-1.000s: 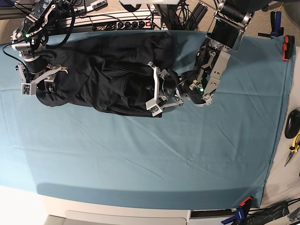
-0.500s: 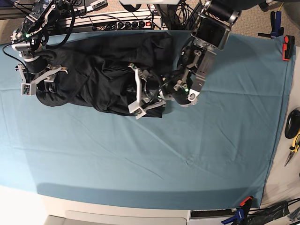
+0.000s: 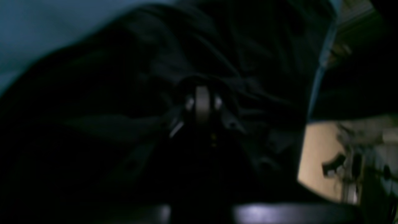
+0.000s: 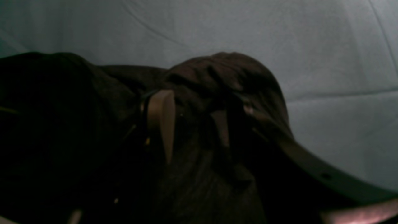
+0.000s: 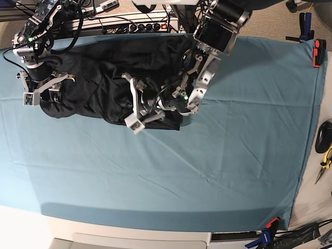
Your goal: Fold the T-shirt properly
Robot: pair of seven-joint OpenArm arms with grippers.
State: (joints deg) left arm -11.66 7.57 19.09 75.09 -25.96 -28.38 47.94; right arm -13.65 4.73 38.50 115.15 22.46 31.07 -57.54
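The black T-shirt [image 5: 98,78] lies crumpled across the back left of the teal sheet. My left gripper [image 5: 137,101] reaches leftward over the shirt's middle. In the left wrist view it [image 3: 202,104] is shut, and dark folds of the T-shirt [image 3: 217,46] run into its tips. My right gripper [image 5: 45,89] hovers above the shirt's left end. Its fingers [image 4: 161,121] stand apart in the right wrist view, with a mound of T-shirt [image 4: 217,71] bulging between and beyond them. No print shows.
The teal sheet [image 5: 181,176] covers the table. A power strip and cables [image 5: 140,23] run along the back edge. Clamps [image 5: 318,52] hold the sheet at the right, and hand tools [image 5: 324,150] lie off the right edge. Another clamp [image 5: 267,233] sits at the front.
My left arm has swung left, carrying its shut gripper from the shirt's right edge to over its middle. The right arm has not moved.
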